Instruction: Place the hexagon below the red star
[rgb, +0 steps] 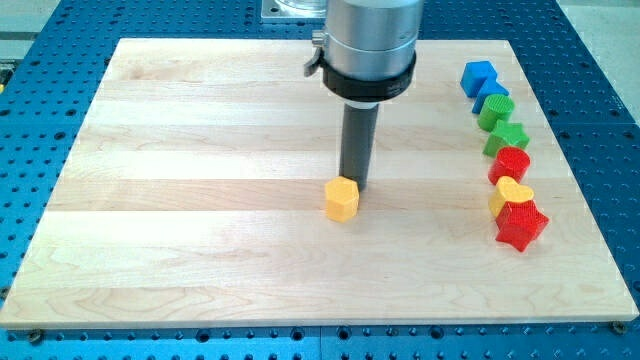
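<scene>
A yellow hexagon (341, 199) lies near the middle of the wooden board (200, 200). My tip (355, 187) stands right behind it, at its upper right edge, touching or nearly touching it. The red star (521, 225) lies at the view's right, at the bottom end of a column of blocks. The hexagon is far to the left of the star and slightly higher in the view.
A column of blocks runs down the view's right: two blue blocks (479, 77) (493, 101), two green blocks (496, 114) (507, 137), a red block (511, 163), and a yellow heart-like block (511, 194) touching the red star.
</scene>
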